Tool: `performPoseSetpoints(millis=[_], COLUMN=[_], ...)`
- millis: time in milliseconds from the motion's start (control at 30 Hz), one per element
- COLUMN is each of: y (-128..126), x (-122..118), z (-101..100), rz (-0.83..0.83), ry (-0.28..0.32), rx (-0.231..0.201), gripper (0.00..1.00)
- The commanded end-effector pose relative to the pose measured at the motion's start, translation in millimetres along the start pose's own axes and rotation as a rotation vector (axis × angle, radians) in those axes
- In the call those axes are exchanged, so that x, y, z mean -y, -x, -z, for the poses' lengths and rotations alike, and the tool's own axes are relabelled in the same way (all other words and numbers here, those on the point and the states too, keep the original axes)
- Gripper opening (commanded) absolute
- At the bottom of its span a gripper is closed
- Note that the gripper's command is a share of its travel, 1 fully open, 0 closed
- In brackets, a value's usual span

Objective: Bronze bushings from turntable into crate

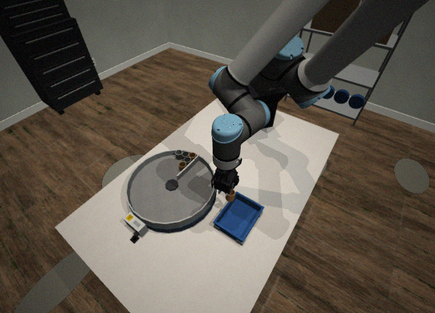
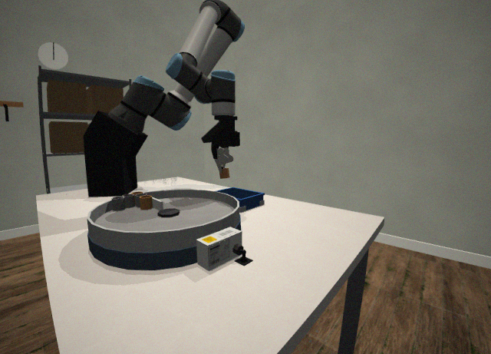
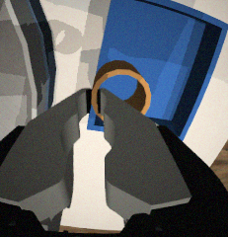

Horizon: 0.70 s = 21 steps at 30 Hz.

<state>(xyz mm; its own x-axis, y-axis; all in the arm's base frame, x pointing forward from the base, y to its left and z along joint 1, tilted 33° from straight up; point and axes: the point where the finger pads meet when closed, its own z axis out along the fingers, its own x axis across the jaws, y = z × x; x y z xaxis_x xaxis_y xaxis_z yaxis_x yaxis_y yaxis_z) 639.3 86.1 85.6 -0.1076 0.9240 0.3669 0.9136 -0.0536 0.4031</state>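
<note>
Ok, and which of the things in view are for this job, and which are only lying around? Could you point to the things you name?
For the job:
- gripper [image 1: 228,193] [image 2: 222,171] [image 3: 95,91], holding a bronze bushing [image 1: 230,196] [image 2: 225,173] [image 3: 146,101] by its wall
- turntable [image 1: 175,224] [image 2: 143,239], with bronze and steel bushings
- blue crate [image 1: 239,214] [image 2: 253,200] [image 3: 143,37]

Only around:
- black drawer cabinet [image 1: 58,57]
- shelf rack [image 1: 376,71] [image 2: 42,136] with boxes
- wall disc [image 2: 47,57]
</note>
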Motion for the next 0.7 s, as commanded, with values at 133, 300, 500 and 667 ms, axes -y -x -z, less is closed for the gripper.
performPoseSetpoints(millis=[133,300,500,667], y=[-38,-49,-53,-54], x=[-16,-20,-22,-22], z=[0,0,0,0], rz=[-0.001,-0.001,-0.001,-0.001], ry=[0.000,0.000,0.000,0.000], rx=[0.003,0.003,0.003,0.003], gripper=[0.00,0.00,0.00,0.00])
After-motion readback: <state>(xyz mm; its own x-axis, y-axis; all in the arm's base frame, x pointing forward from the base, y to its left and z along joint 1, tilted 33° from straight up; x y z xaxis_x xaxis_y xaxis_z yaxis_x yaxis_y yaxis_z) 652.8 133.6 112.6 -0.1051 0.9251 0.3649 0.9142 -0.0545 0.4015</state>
